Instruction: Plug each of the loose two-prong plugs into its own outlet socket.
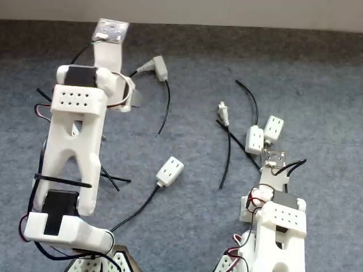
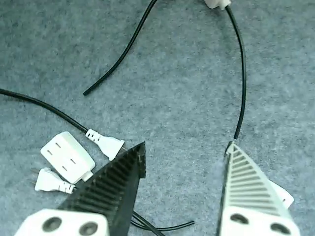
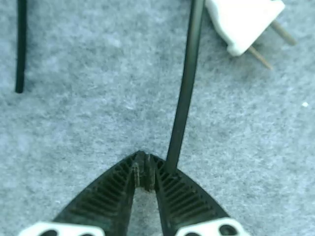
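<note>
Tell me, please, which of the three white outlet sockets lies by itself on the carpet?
The outlet socket in mid-carpet, with a black cable trailing from it; the other two sockets lie side by side.

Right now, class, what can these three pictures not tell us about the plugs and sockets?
- Left wrist view: a white object sits mostly behind the left gripper's white finger; unidentifiable.
- Right wrist view: the plug is cut by the edge.
- High view: the socket at mid-right is too small to tell if occupied.
</note>
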`<state>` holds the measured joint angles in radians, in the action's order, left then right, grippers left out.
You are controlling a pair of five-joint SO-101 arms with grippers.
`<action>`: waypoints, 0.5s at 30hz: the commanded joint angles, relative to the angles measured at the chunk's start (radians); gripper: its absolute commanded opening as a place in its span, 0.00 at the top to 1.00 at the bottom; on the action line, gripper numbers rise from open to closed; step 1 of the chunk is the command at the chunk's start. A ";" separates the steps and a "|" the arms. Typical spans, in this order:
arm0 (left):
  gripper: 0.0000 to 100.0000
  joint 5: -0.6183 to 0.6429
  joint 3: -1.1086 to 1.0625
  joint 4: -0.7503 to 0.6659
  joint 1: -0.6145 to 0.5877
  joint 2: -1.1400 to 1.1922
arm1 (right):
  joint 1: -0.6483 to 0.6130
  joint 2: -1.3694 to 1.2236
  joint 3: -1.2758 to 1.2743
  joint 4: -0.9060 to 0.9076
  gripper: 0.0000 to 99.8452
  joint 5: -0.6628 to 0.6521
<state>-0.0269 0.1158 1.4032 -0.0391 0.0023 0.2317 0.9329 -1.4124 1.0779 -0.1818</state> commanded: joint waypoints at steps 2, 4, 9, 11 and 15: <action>0.74 0.094 0.044 0.003 0.031 0.093 | -0.012 0.004 -0.002 -0.019 0.99 -0.011; 0.74 0.094 0.090 0.008 0.104 0.156 | -0.012 0.004 -0.002 -0.019 0.99 -0.011; 0.74 0.126 0.286 0.008 0.291 0.329 | -0.012 0.004 -0.002 -0.019 0.99 -0.011; 0.74 0.189 0.390 0.003 0.346 0.417 | -0.012 0.004 -0.002 -0.019 0.99 -0.011; 0.74 0.224 0.648 0.002 0.446 0.630 | -0.012 0.004 -0.002 -0.019 0.99 -0.011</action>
<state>0.1680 0.5086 1.4047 0.3076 0.4795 0.2317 0.9329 -1.4124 1.0779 -0.1818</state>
